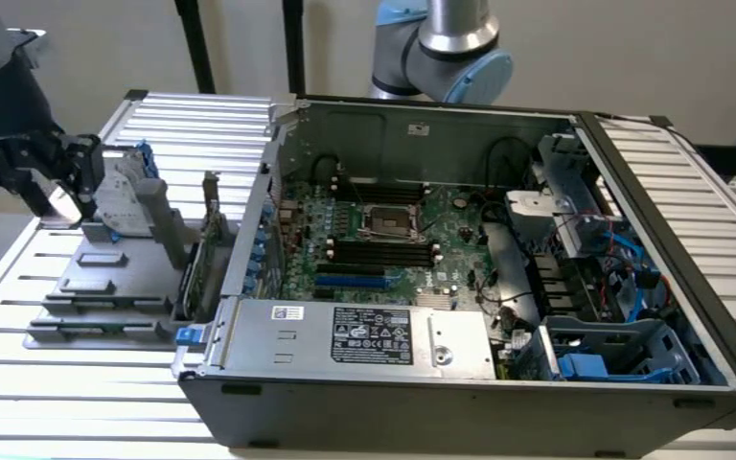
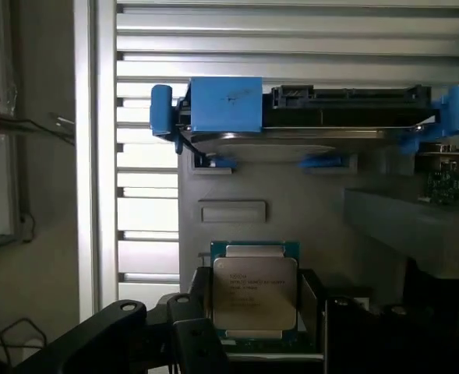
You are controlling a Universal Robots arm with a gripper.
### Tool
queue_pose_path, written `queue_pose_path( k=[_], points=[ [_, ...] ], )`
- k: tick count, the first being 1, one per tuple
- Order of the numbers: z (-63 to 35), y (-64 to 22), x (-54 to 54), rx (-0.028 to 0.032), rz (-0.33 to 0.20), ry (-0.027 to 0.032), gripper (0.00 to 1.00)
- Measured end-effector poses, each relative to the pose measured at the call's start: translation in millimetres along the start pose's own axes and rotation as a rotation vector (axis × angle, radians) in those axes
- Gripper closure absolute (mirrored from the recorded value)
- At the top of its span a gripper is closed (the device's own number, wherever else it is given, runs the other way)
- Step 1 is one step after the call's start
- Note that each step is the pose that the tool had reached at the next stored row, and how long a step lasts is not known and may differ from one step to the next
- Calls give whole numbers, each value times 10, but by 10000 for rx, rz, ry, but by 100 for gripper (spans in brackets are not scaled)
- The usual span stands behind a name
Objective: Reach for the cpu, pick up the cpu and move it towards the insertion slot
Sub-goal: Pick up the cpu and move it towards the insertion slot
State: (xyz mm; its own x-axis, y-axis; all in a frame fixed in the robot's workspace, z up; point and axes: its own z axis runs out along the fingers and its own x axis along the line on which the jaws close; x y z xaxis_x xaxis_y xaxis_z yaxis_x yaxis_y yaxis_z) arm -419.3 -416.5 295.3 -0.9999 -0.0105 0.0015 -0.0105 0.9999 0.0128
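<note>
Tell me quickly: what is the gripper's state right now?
Gripper: around the cpu; open or gripping cannot be told.

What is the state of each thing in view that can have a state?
cpu: out of the slot, at the gripper, by the grey holder.
insertion slot: looks empty, dark centre bare.
computer case: cover off, inside in view.
hard drive: on edge in the grey holder.
gripper: at the cpu.
</note>
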Motion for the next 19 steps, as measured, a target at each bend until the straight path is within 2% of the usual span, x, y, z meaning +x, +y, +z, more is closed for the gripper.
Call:
queue_pose_path(
  k=[8,15,19],
  points=[
    [-364,-12,-201,-135,-104,3,45],
    [-680,-12,-509,-230,-128,38,45],
    [-803,-12,-690,-290,-129,59,45]
  ],
)
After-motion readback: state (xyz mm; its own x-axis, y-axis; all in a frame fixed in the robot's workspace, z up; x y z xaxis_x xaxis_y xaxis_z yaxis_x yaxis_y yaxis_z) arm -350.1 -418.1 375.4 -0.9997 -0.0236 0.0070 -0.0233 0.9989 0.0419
